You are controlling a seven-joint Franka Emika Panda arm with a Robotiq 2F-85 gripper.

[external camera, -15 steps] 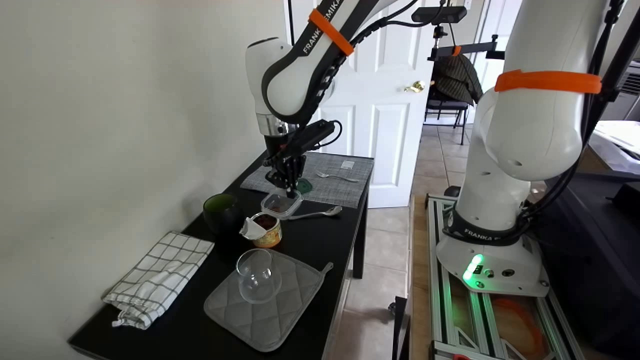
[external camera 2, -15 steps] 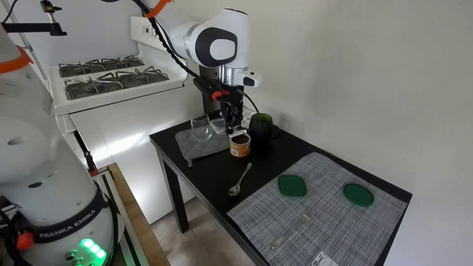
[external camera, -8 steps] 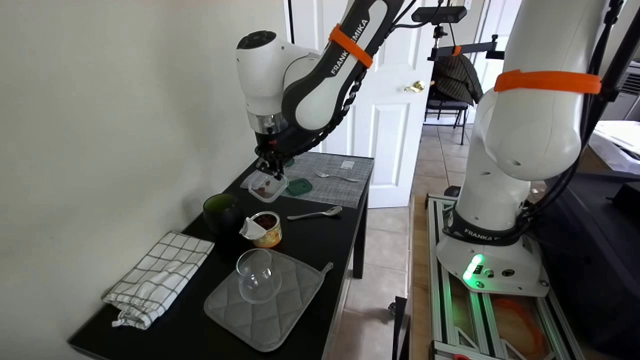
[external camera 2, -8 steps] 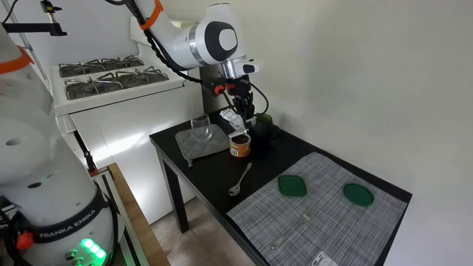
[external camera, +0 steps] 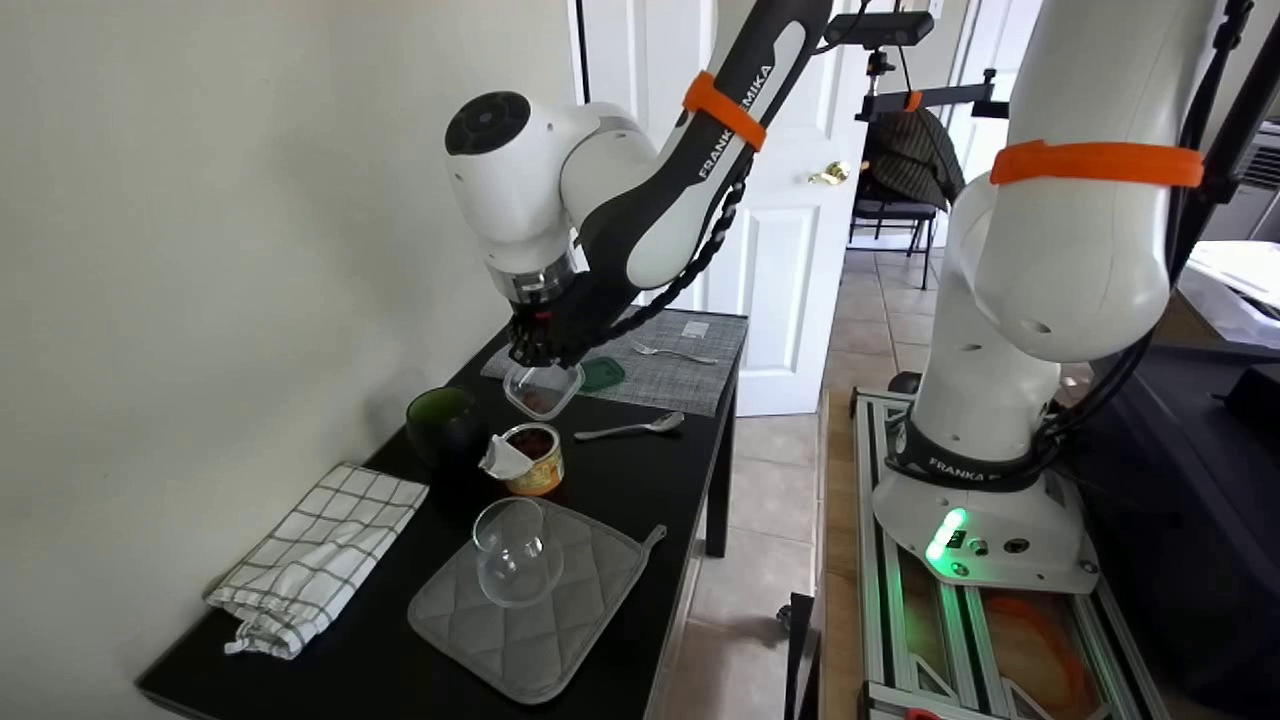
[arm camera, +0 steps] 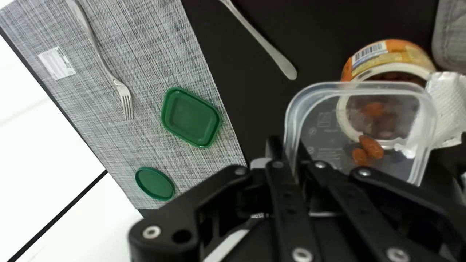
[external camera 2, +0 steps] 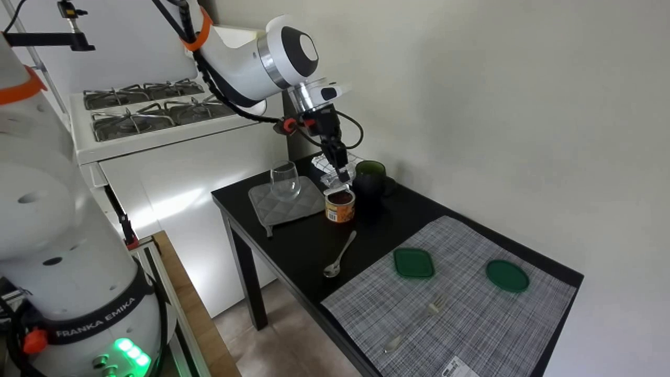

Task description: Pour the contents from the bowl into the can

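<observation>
A black table (external camera: pixel 620 485) runs away from me along a pale wall (external camera: pixel 200 250). Closest in an exterior view, a drinking glass (external camera: pixel 518 558) stands on a grey pot holder (external camera: pixel 585 615). Past it is the can (external camera: pixel 539 472), lid (external camera: pixel 507 459) peeled back. Just beyond, I have the claw (arm camera: pixel 287 149) pinched narrow on one side of the clear square bowl (arm camera: pixel 331 142), almonds (arm camera: pixel 372 147) inside; in the wrist view the bowl overlaps the can, though I can't tell whether they touch. Farther off, two shallow green pieces (arm camera: pixel 191 118) lie on the placemat (arm camera: pixel 149 145). Against half a second ago, the claw slants more and the bowl has come nearer the can.
</observation>
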